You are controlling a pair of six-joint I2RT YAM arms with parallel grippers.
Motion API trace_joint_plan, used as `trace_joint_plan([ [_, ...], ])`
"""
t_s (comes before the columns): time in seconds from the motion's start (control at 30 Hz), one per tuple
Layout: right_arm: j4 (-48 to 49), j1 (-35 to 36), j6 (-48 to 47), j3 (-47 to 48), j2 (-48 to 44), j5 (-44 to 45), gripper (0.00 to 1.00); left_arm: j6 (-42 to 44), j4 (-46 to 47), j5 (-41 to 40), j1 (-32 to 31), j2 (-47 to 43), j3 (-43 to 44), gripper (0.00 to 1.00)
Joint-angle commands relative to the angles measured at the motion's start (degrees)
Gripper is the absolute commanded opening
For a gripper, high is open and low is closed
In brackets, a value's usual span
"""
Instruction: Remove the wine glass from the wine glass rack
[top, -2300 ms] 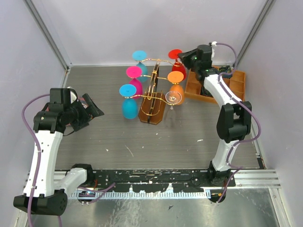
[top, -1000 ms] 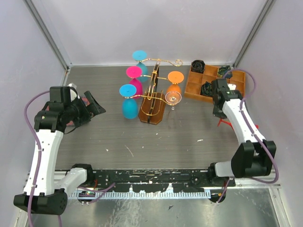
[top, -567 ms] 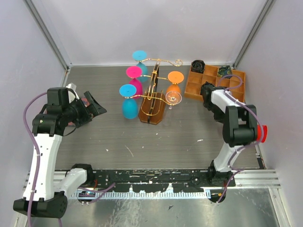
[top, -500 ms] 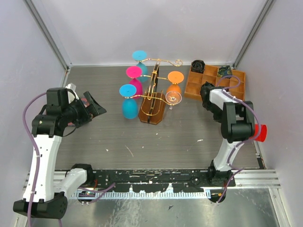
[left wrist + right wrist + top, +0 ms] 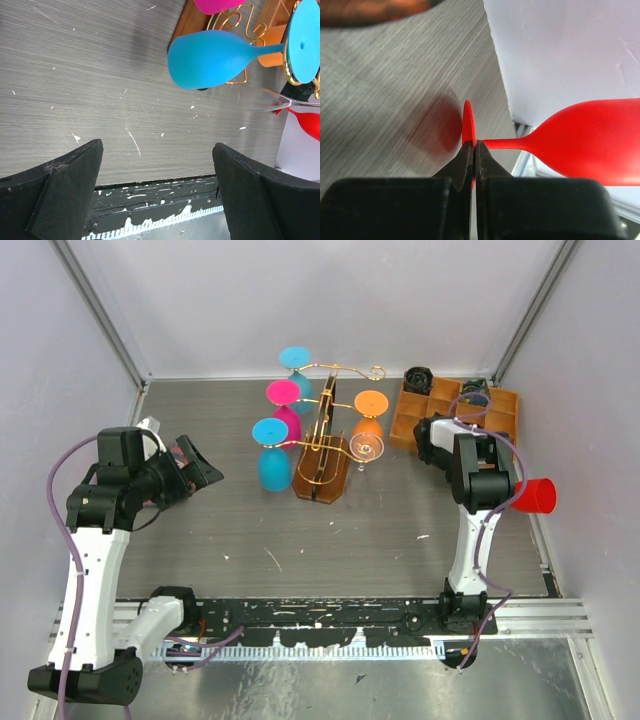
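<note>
Though scuffed, grey table between pale walls.

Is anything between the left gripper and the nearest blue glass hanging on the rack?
Nothing visible. In the left wrist view only bare table lies between the open left gripper and the blue glass on the wine glass rack. The right gripper holds its red glass far aside.

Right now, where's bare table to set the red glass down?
Widest bare table lies between the wine glass rack and the near edge. Smaller patch between the left gripper and the blue glass. Crowded: close around the rack, and the tray corner.
</note>
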Motion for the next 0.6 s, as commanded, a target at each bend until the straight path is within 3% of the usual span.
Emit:
trace_joint_plan([
  [0.0,2.5,0.1,-0.4,-0.8,3.2,0.6,0.01,1.2,-0.8,-0.3,0.1,-0.6,-0.6,0.98],
  [0.17,4.7,0.1,-1.2,-1.5,5.6,-0.8,0.04,1.7,-1.7,-1.1,0.1,-0.1,0.2,0.98],
  [0.27,6.0,0.1,-2.3,-1.2,5.8,-3.3,0.22,1.8,-1.9,-1.4,0.2,-0.1,0.2,0.99],
  [0.37,8.0,0.2,-3.7,-1.4,5.0,-7.5,0.32,1.8,-2.1,-1.5,0.1,-0.1,-0.1,0.99],
  [0.57,12.3,0.5,-5.3,-3.4,1.8,-16.7,0.35,1.9,-2.1,-1.9,0.1,-0.1,-0.6,0.99],
])
